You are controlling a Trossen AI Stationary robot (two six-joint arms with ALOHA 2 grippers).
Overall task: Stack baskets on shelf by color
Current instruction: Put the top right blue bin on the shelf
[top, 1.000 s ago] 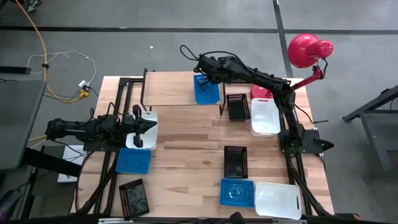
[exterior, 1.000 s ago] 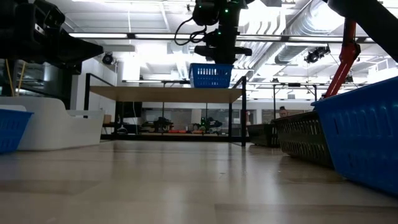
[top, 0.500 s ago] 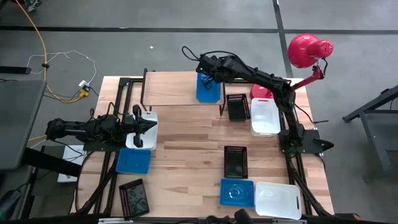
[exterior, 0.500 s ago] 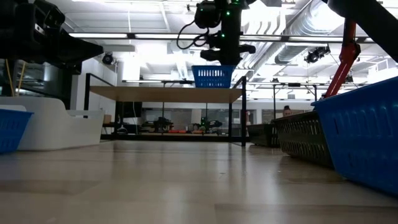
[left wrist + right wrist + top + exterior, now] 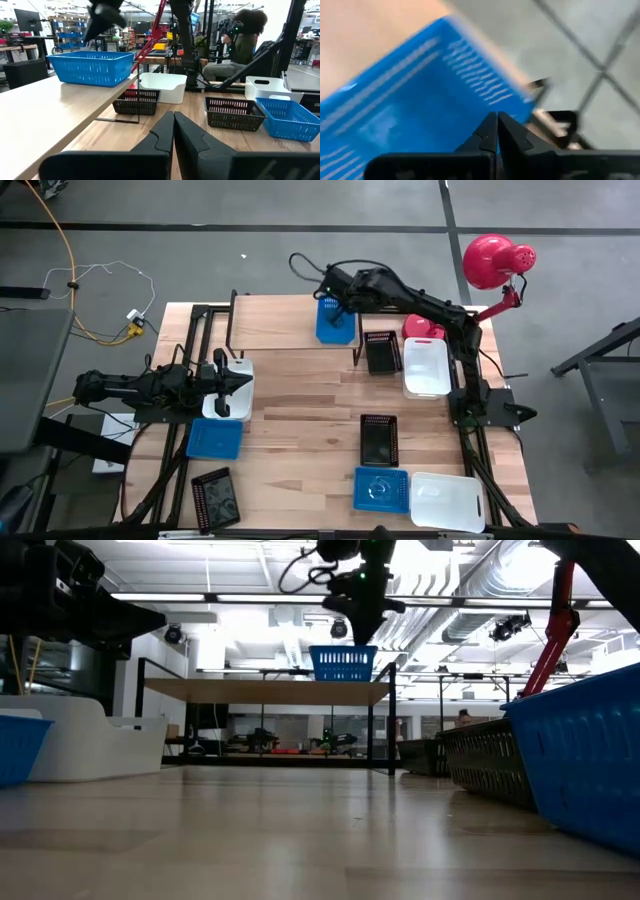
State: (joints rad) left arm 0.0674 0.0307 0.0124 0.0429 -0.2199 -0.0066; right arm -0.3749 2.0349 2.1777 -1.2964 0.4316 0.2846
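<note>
The right hand [image 5: 343, 292], its fingers pressed together on nothing, is seen raised above the far end of the blue basket [image 5: 335, 321] that sits on the shelf [image 5: 270, 322], at the shelf's right end; in the low view the hand [image 5: 358, 610] hangs just over the basket's rim with a small gap between them. The basket's long axis is laid front to back across the shelf, so the hand is placed over one short end rather than over the middle. Any further blue basket is judged to lie well apart from this hand, back on the surface [image 5: 300, 395]. The left hand [image 5: 232, 378], also pressed together and empty, is held over a white basket [image 5: 238, 398] near the surface's left edge, nearer the second blue basket [image 5: 214, 439] in front of it.
</note>
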